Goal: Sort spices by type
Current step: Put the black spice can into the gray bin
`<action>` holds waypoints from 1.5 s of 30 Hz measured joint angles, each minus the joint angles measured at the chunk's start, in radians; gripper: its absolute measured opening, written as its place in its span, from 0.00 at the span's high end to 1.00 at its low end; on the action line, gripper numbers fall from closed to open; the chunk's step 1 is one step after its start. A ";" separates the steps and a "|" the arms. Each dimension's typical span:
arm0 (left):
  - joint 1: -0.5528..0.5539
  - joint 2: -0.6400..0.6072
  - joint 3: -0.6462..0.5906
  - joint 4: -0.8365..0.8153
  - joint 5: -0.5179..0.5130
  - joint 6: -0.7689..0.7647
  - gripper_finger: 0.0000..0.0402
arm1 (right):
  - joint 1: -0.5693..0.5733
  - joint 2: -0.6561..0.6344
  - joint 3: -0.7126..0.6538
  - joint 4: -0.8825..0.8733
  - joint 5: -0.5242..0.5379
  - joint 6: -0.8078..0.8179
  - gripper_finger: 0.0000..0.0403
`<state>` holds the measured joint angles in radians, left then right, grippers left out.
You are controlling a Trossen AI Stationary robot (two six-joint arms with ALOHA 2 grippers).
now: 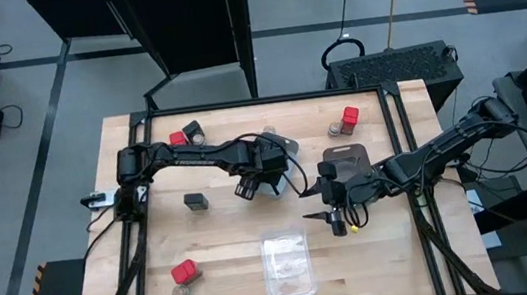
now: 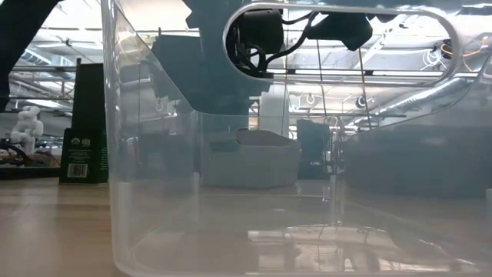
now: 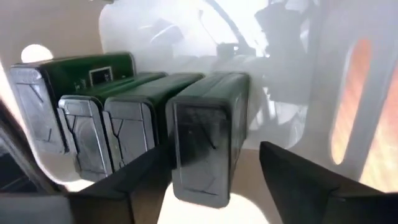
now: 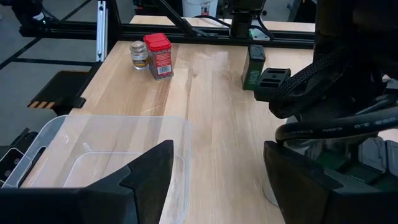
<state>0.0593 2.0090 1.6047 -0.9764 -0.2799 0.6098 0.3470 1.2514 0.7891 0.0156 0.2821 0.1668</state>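
Where left claw (image 3: pixel 211 186) hovers — four dark tins (image 3: pixel 205 137).

I can read no word or number on the tins or blocks. In my low view, the dark block (image 2: pixel 79 115) standing on the table carries a round seal and a white panel lower down its face. Both are too small for me to make out any letters. Past my left fingers, the rearmost of the tins (image 3: pixel 74 93) has a small rectangular mark near its top edge, but it is blurred to nothing legible. From my right wrist, the red block (image 4: pixel 159 55) shows a pale label on its side, and its print is too fine to read. The dark block beyond it has no lettering I can tell.
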 joint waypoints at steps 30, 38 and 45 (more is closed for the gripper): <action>0.062 -0.364 0.199 -0.308 -0.026 -0.347 0.33 | -0.095 -0.001 0.001 -0.005 0.010 -0.037 0.41; 0.076 -0.669 -0.031 -0.306 0.030 -0.610 0.33 | -0.207 0.000 0.070 -0.121 -0.066 -0.077 0.41; 0.023 -0.867 -0.327 -0.273 0.044 -0.758 0.33 | -0.270 0.005 0.254 -0.399 -0.129 -0.086 0.41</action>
<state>0.0821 1.1417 1.2777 -1.2491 -0.2359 -0.1477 0.0771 1.2568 1.0428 -0.3833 0.1533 0.0811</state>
